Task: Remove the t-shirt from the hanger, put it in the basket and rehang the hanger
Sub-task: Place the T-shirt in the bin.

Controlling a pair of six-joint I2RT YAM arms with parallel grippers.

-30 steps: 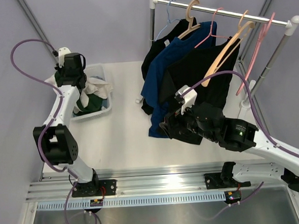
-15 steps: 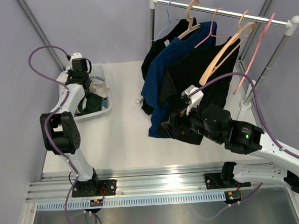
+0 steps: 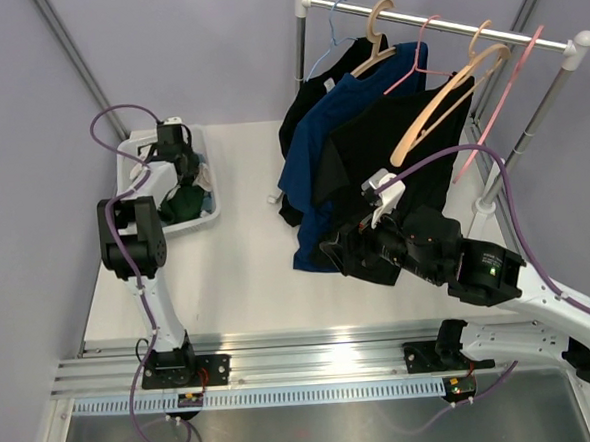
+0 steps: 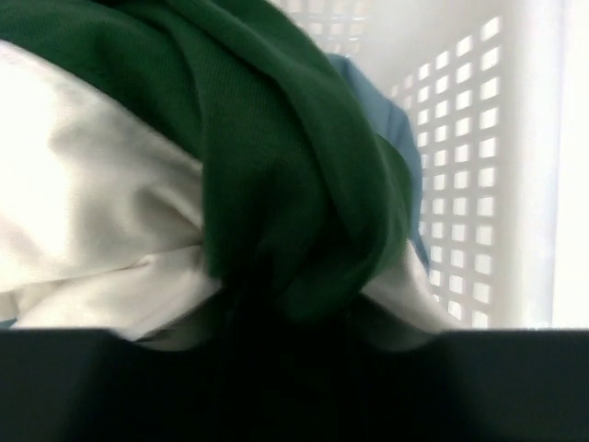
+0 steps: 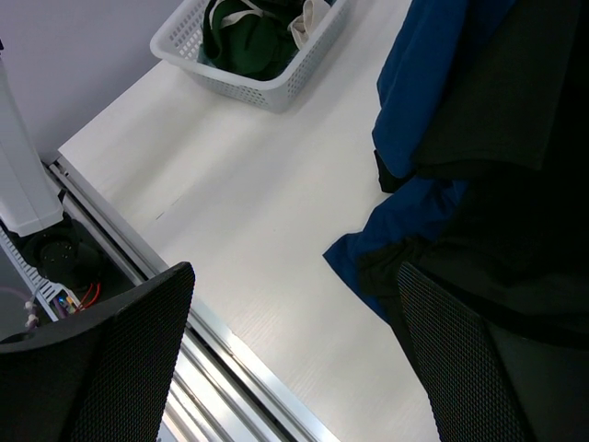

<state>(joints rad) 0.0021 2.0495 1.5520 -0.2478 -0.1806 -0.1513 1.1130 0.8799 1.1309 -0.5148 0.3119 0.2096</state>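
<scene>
The right pincer (image 5: 294,276), wide and empty, sits nearest, just beside the hem of the black t-shirt (image 3: 391,145) draped from its hanger (image 3: 438,107); the left pincer (image 3: 177,176), buried in the basket (image 3: 211,222), is unreadable.

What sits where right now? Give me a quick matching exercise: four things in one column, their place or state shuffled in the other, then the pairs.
Column one:
1. green garment
2. blue t-shirt
3. far-right pink hanger
4. right pincer

Column two:
A. open, nothing between its fingers
B. lying in the white basket
C. bare, hooked near the right end of the rail
D. hanging on the rail between black shirts

Pairs: 1-B, 2-D, 3-C, 4-A
</scene>
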